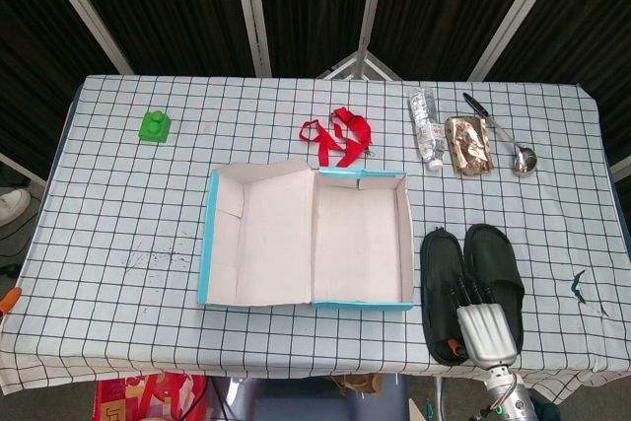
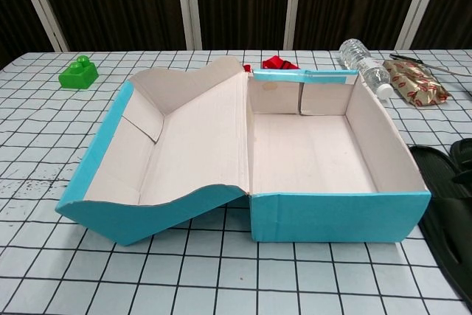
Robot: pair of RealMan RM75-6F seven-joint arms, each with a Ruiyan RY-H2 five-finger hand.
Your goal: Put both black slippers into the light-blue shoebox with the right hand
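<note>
Black slippers (image 1: 466,278) lie beside the unlabelled light-blue shoebox (image 1: 360,301); right hand (image 1: 481,320) rests over them, grip apparently unclosed, though indistinct.

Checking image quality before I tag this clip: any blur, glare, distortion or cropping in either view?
Head view: sharp, evenly lit, soft shadows; the right hand over the pair of black slippers is cut by the bottom edge. Chest view: sharp, no glare; the light-blue cardboard shoebox looms large with wide-angle stretch, and the slippers are cropped at the right edge.
</note>
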